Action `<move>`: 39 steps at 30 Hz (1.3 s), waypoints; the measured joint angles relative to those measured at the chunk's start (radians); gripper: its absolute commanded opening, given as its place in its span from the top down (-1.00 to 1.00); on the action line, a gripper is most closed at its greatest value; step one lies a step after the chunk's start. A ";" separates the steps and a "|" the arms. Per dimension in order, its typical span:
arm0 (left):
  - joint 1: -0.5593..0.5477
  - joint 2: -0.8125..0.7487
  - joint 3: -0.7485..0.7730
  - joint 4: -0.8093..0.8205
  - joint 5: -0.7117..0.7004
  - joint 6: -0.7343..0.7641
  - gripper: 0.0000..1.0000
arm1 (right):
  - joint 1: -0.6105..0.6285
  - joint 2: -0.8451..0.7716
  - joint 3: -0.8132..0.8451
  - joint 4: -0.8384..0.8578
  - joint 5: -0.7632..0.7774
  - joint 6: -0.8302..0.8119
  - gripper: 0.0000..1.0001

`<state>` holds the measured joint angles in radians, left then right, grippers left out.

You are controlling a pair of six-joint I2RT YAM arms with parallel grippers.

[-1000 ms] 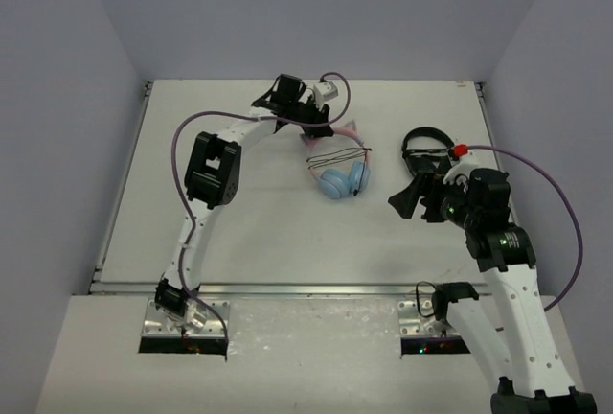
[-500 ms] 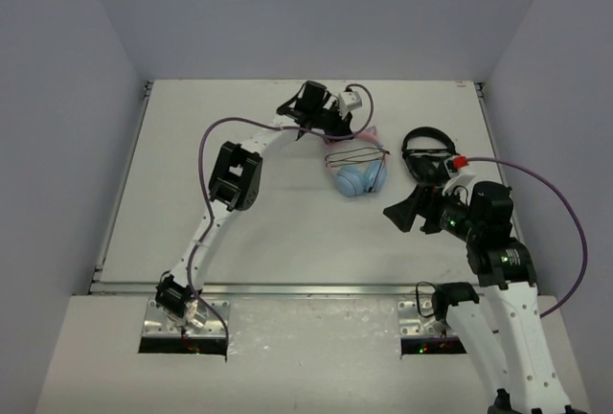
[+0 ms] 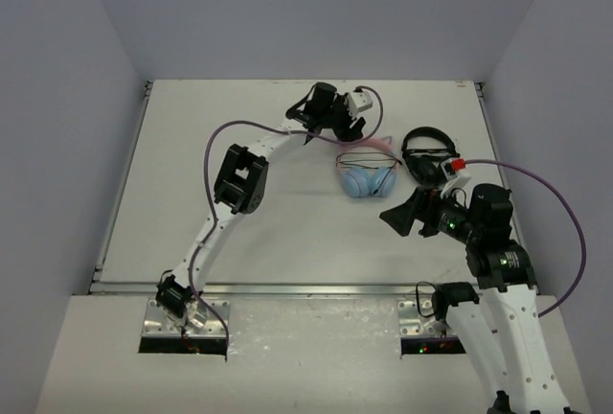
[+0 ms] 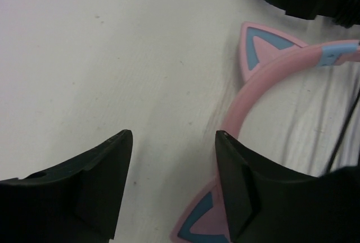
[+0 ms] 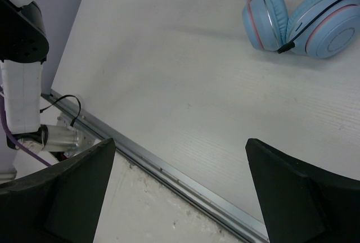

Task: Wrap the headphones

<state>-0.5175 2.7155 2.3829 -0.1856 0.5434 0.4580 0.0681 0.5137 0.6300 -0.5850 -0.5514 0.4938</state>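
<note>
On the table (image 3: 306, 232), headphones (image 3: 369, 176), pink cat-ear headband (image 4: 264, 68), blue earcups (image 5: 329, 29), black cable (image 5: 283, 47), both jaws parted, empty.

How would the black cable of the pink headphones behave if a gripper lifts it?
The cable is probably floppy: it lies in strands wound across the headband. It is thin, so it may slip out of a grip. The headphones look light and might drag along with it.
</note>
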 measured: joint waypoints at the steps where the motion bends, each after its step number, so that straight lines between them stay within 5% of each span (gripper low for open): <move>1: 0.002 0.000 0.000 0.009 -0.019 -0.002 -0.27 | 0.000 0.001 0.000 0.002 -0.002 0.000 -0.98; 3: 0.002 -0.006 -0.005 0.034 -0.066 -0.019 -0.36 | 0.000 0.002 -0.002 0.009 -0.003 0.000 -0.98; 5: 0.003 -0.044 -0.059 0.060 -0.103 -0.037 -1.00 | 0.000 0.002 -0.007 0.016 -0.002 0.000 -0.98; 10: 0.008 -0.226 -0.208 0.100 -0.220 -0.132 -1.00 | 0.000 0.018 -0.008 0.019 0.002 -0.011 -0.98; 14: 0.010 -0.442 -0.303 0.122 -0.447 -0.278 -1.00 | 0.000 0.049 0.012 0.000 0.057 -0.041 -0.98; 27: 0.089 -1.594 -1.172 -0.090 -1.185 -0.749 -1.00 | 0.095 0.183 0.219 -0.145 0.512 -0.145 -0.98; 33: 0.087 -1.924 -1.406 -0.276 -1.230 -0.776 -1.00 | 0.198 0.141 0.228 -0.196 0.698 -0.177 -0.98; 39: 0.087 -2.177 -1.600 -0.267 -1.244 -0.731 -1.00 | 0.222 -0.041 0.174 -0.185 0.723 -0.209 -0.98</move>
<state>-0.4309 0.5388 0.7834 -0.4522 -0.7010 -0.2726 0.2901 0.4728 0.8036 -0.7700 0.1719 0.2852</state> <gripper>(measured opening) 1.000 0.992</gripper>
